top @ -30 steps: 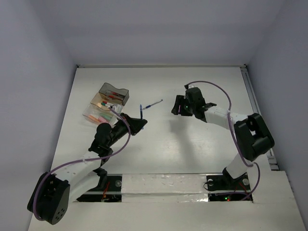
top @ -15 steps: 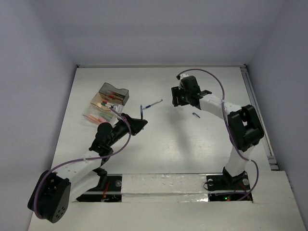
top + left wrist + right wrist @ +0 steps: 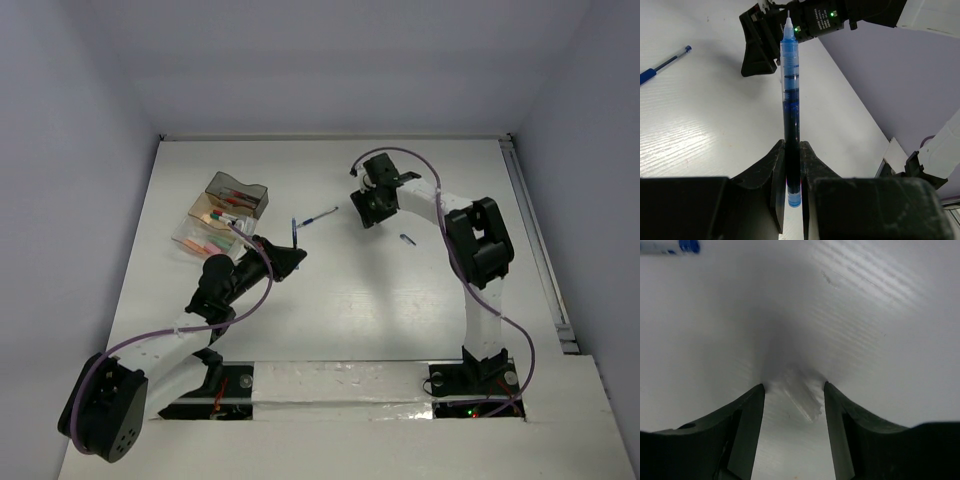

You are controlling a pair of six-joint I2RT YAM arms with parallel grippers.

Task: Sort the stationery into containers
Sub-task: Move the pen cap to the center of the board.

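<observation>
While left hand (image 3: 791, 150) grips blue pen (image 3: 790, 90), barrel standing upright

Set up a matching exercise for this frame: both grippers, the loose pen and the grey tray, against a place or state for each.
1. left gripper
2. right gripper
3. loose pen
4. smoky grey tray

A. lying flat on the table
B. fingers apart, low over the table
C. far end of the tray cluster
D. shut on a blue-ink pen

Pairs: 1-D, 2-B, 3-A, 4-C

Robotics lab cell: white table (image 3: 340, 300), plain lilac walls (image 3: 70, 150), bolted-down left arm (image 3: 215, 285) and right arm (image 3: 480, 240).
</observation>
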